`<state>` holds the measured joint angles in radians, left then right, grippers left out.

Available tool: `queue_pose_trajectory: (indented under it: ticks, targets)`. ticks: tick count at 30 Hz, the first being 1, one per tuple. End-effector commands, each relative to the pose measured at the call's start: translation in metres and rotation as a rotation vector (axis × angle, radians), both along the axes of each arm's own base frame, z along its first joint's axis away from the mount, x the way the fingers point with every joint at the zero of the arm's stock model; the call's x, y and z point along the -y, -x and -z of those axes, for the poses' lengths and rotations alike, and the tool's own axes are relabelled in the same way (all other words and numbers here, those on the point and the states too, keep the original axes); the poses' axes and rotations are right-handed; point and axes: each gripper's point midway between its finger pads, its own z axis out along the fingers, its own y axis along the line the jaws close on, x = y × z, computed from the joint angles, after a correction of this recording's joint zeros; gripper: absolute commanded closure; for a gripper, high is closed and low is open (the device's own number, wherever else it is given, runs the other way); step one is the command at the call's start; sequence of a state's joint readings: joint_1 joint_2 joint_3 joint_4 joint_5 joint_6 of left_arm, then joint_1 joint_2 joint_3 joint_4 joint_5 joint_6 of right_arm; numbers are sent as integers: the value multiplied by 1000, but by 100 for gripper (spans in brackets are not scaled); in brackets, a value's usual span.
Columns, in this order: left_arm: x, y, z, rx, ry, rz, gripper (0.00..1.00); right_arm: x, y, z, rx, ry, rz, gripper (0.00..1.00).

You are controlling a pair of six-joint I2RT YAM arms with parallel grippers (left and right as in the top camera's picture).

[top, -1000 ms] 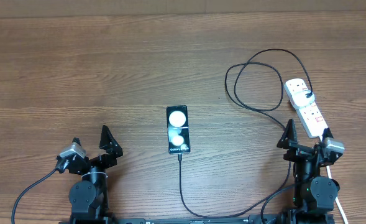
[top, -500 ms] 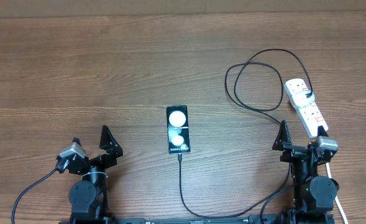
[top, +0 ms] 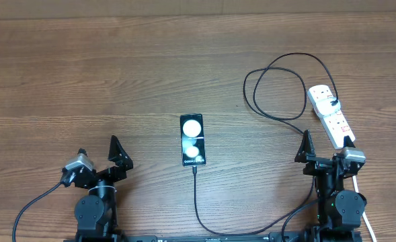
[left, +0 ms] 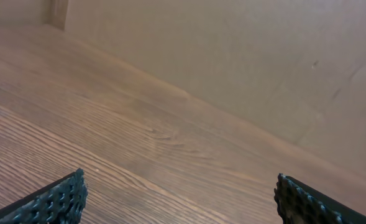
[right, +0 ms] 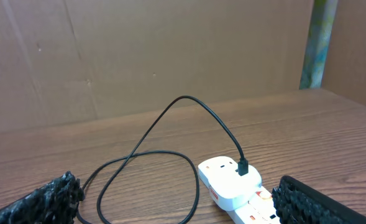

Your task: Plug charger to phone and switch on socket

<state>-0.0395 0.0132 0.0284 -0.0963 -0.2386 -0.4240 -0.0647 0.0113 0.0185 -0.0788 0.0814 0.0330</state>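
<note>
- Black charger (top: 195,195) cable leaves the socket (top: 330,115), loops across the wooden table (top: 117,67) and ends at the near short edge of the phone (top: 192,140), which lies flat mid-table. Its tip touches that edge and looks seated, though the overhead view is too small to be sure.
- Judged from that, the plugging looks done and switching on the socket is the step in hand.
- The right claw (top: 327,146) sits just short of the socket's near end. Its fingers are spread wide, holding and touching nothing.
- The next move likely calls for narrowing those fingers and lowering one tip onto the red switch by the plugged outlet at the far end.
- The left claw (top: 99,156) is equally wide and empty, well apart from the phone.
</note>
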Motion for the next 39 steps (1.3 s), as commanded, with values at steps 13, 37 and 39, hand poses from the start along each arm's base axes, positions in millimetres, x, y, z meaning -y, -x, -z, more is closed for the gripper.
queue_pose_trajectory:
  ticks: [13, 37, 39]
  targets:
    - [38, -3, 5, -44, -359, 251, 1, -2, 0, 3, -2, 4, -13, 0]
    - [38, -3, 5, -44, -360, 251, 0, -2, 0, 3, -2, 4, -12, 0]
    - [38, -3, 5, -44, -360, 251, 0, -2, 0, 3, -2, 4, -12, 0]
